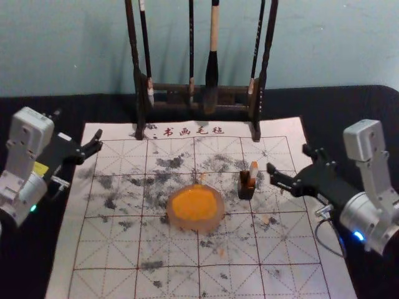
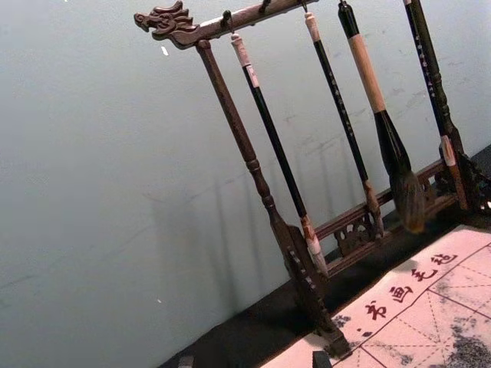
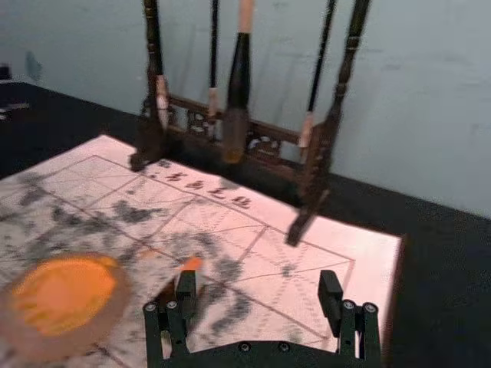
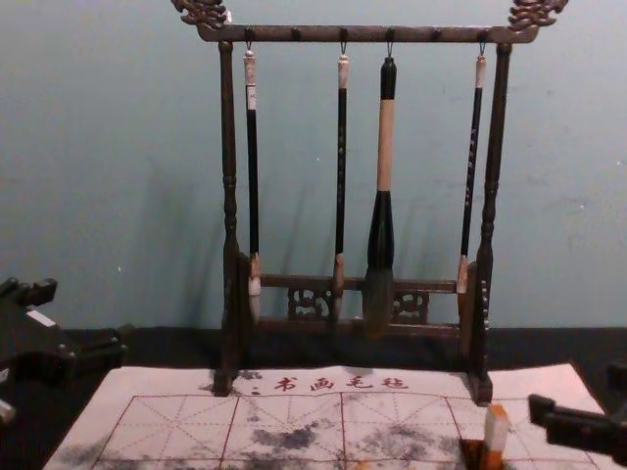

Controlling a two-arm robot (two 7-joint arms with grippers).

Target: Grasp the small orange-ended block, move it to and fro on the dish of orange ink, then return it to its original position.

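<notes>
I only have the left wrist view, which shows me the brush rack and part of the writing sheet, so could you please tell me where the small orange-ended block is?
Observer: In the head view, the block stands in a small dark holder on the writing sheet.
Operator: Thank you; and how is the right hand placed, please?
Observer: The right hand is just to the right of the holder, its fingers apart with nothing held between them.
Operator: Could you also tell me which way the ink dish lies from the block?
Observer: The ink dish is to the left of the holder, with bare sheet between the two.
</notes>
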